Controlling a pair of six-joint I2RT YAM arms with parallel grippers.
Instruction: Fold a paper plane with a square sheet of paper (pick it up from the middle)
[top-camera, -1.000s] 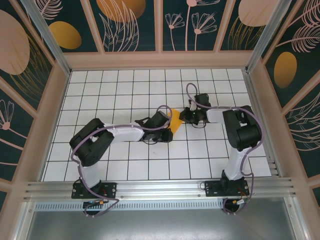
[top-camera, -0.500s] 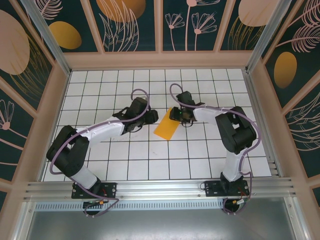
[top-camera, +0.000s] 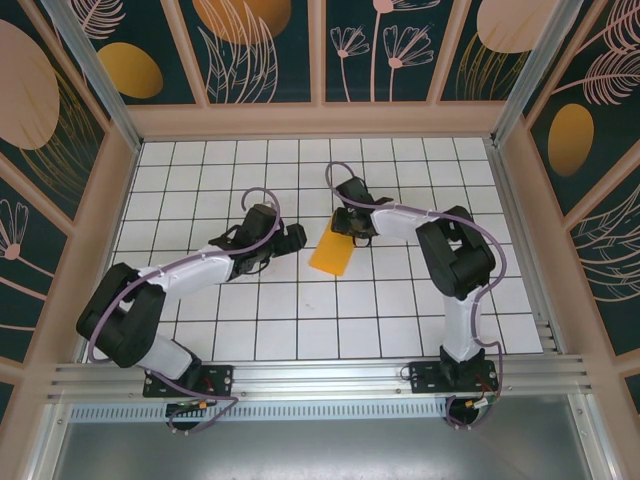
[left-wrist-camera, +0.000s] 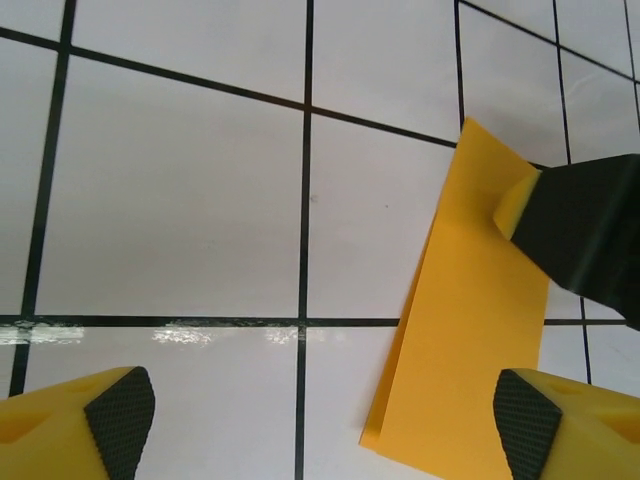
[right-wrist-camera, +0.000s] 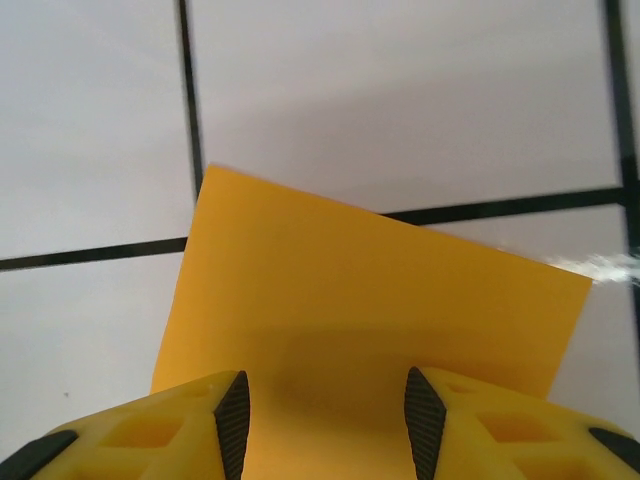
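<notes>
The long paper ends under the right gripper, jaws apart. The left gripper is farther off, jaws apart too.

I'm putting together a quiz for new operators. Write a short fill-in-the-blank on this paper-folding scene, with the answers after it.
1. The folded sheet of paper lies ___ on the table.
2. The ___ arm's claw is over the paper's far end.
3. The left claw stands ___, clear of the paper.
4. The table's grid lines are ___.
Missing words: flat; right; open; black.
</notes>
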